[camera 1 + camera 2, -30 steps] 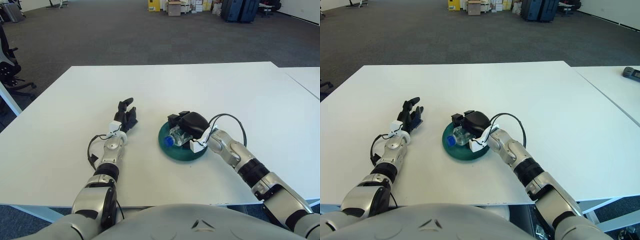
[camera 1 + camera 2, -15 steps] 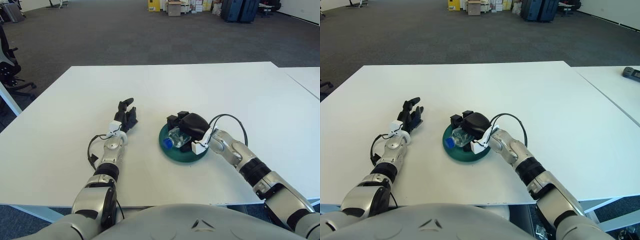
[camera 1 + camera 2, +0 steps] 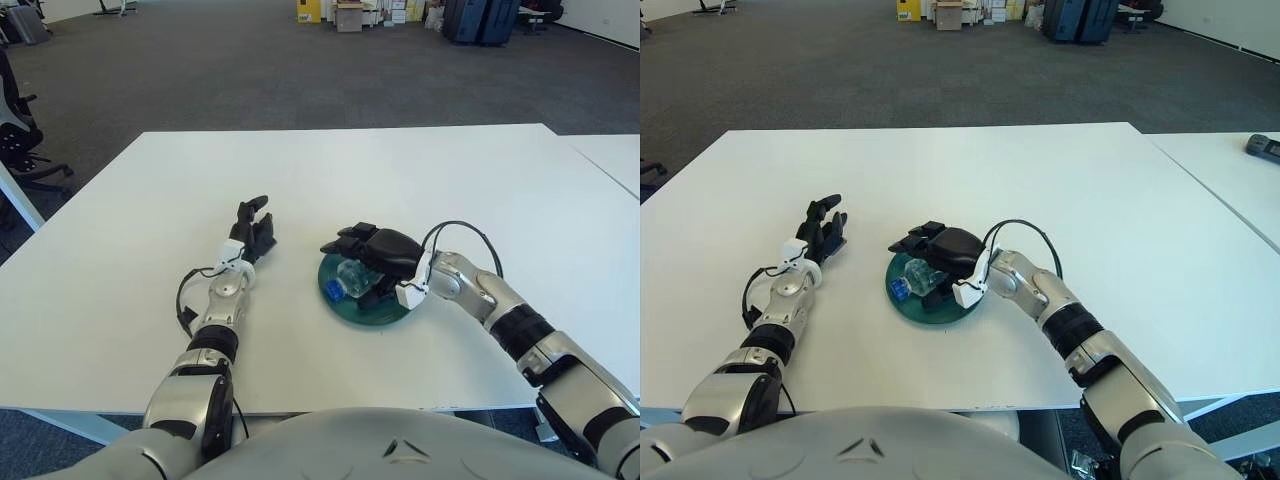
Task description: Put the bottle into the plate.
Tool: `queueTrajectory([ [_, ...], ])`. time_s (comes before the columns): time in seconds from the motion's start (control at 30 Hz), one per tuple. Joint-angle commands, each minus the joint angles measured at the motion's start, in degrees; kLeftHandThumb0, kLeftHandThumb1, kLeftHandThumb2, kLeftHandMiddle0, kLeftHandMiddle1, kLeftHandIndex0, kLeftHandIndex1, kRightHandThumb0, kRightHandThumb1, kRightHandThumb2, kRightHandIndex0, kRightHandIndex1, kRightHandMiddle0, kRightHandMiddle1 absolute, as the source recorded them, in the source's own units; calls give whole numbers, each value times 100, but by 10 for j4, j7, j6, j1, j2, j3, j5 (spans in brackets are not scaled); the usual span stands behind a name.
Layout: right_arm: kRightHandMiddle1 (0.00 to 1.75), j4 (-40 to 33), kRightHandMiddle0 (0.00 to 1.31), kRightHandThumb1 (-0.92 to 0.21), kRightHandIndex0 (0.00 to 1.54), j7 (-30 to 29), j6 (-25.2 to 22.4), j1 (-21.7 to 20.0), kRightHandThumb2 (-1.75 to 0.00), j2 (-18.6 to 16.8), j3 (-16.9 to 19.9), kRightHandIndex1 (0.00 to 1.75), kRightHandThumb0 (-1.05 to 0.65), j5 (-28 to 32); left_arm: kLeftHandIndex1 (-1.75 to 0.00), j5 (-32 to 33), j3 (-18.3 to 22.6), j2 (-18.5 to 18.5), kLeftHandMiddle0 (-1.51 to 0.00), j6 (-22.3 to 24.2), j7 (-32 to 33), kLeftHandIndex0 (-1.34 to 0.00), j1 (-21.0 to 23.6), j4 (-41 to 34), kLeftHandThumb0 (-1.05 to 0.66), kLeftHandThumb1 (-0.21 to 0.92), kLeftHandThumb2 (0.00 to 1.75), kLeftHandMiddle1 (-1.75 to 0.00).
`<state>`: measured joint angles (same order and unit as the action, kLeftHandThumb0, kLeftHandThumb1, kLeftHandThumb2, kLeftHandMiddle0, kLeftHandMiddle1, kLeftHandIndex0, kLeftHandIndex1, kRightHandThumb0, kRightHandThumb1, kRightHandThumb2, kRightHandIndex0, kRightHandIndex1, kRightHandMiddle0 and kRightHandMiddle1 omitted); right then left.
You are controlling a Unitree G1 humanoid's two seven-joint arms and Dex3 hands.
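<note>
A clear plastic bottle (image 3: 349, 277) with a blue cap (image 3: 332, 290) lies on its side in the dark green plate (image 3: 377, 318) near the middle of the white table. The cap points to the front left. My right hand (image 3: 343, 243) hovers over the bottle, its black fingers spread out flat toward the left and no longer wrapped around it. The palm hides the bottle's far end. Left of the plate, my left hand (image 3: 254, 226) shows idle on the table with its fingers relaxed and nothing in them.
The white table (image 3: 420, 170) stretches wide around the plate. A second white table (image 3: 1240, 170) adjoins on the right with a dark device (image 3: 1262, 145) on it. An office chair (image 3: 15, 130) stands off the table's left side.
My right hand has uncurled its fingers from the bottle and spread them out. The bottle has settled a little lower in the plate. The left hand has not moved.
</note>
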<state>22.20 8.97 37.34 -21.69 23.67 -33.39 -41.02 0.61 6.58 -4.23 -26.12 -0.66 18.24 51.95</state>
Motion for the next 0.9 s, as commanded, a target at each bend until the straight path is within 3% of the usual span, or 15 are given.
queueTrajectory([
  [0.0,0,7,0,-92,0,12,1,-12,-57,7,5,0,-105,6,-89,-4,-3,-4,-44,17,3,0,-1,0,-72,92,84,-9],
  [0.6,0,-6,0,-92,0,28,-3,-20,-53,20,14,0,-105,-6,-89,3,-5,-8,-48,18,-24,0,-11,-22,-72,92,87,-11],
  [0.87,0,4,0,-92,0,-5,-32,-12,-57,2,53,0,-105,23,-87,3,-4,-5,-50,20,-24,0,-15,-29,-71,92,87,-12],
])
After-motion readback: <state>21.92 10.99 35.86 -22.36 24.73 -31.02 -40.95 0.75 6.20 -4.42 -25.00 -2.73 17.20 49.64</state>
